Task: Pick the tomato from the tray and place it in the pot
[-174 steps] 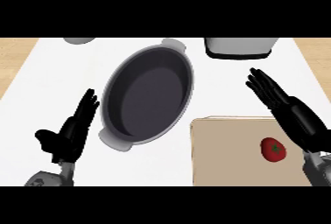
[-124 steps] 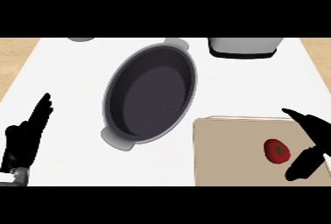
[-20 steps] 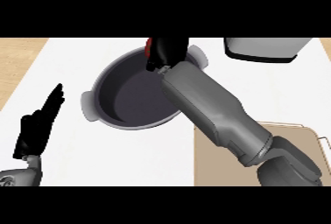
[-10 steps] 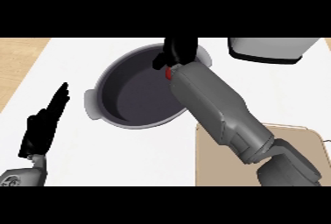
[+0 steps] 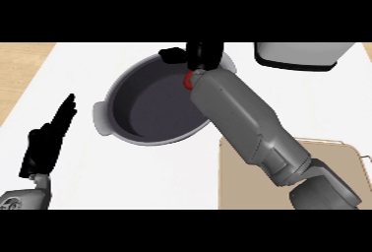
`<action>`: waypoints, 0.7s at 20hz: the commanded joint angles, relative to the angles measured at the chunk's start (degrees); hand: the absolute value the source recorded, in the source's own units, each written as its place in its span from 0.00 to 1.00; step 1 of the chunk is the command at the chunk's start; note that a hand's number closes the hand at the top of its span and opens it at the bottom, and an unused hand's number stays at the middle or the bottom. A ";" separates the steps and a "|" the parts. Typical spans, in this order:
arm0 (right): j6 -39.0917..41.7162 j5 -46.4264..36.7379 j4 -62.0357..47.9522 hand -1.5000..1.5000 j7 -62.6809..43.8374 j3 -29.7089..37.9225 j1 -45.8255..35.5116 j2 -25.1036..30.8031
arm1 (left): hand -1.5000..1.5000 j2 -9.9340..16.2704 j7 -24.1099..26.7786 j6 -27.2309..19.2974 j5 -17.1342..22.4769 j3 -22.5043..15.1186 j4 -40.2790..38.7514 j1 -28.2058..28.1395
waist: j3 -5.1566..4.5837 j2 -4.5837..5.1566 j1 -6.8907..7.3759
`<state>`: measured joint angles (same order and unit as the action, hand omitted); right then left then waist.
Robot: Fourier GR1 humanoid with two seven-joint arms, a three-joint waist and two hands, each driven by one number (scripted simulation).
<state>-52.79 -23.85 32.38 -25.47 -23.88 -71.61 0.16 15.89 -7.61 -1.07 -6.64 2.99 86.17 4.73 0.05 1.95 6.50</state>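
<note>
The dark grey pot [image 5: 149, 115] with a silver rim stands at the counter's middle. My right hand [image 5: 201, 53] hovers over its far rim, thumb spread to the left, fingers relaxed and holding nothing. Only a red sliver of the tomato [image 5: 187, 79] shows just below that hand, inside the pot near the far wall; my grey forearm hides the remainder. The tan tray [image 5: 243, 189] lies at the lower right with nothing visible on it. My left hand [image 5: 47, 142] rests open at the left edge, fingers up.
A white container [image 5: 301, 55] stands at the back right, close to the pot's far handle. The right forearm crosses diagonally over the tray's corner and the pot's right side. Wooden floor shows at the far left.
The tomato has left my right hand's fingers and now sits lower, beside the wrist inside the pot. The right hand has opened above the pot's rim. The left hand has not moved.
</note>
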 commanded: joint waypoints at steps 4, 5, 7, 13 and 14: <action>-2.41 12.83 5.64 0.00 9.10 3.50 2.33 -0.15 | 0.50 0.94 1.75 0.71 0.44 1.52 -0.30 -2.92 | -0.03 -0.78 -1.74; -2.94 15.14 7.94 0.00 7.75 -0.31 3.57 -0.15 | 0.50 0.56 2.84 0.26 -0.08 1.34 -0.73 -2.52 | -0.06 -1.02 -1.87; -1.45 17.69 8.96 0.00 11.61 1.53 4.30 -0.15 | 0.50 -1.35 3.92 -1.81 -1.10 1.00 -0.89 -4.50 | -0.05 -1.22 -3.12; -6.06 23.27 18.49 0.00 13.22 -7.64 13.55 -0.15 | 0.50 1.65 3.11 0.72 1.22 4.97 -0.21 -6.12 | -0.06 -1.92 -4.85; -3.44 22.13 20.04 0.00 17.31 -3.00 15.20 -0.15 | 0.50 2.80 -1.53 1.35 2.39 6.23 -0.01 -2.55 | -0.03 -1.96 -5.86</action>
<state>-55.15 -3.20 46.85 -10.87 -26.02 -61.10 0.07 16.91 -6.23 -0.92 -5.77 6.80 85.62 1.24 0.01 0.38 2.19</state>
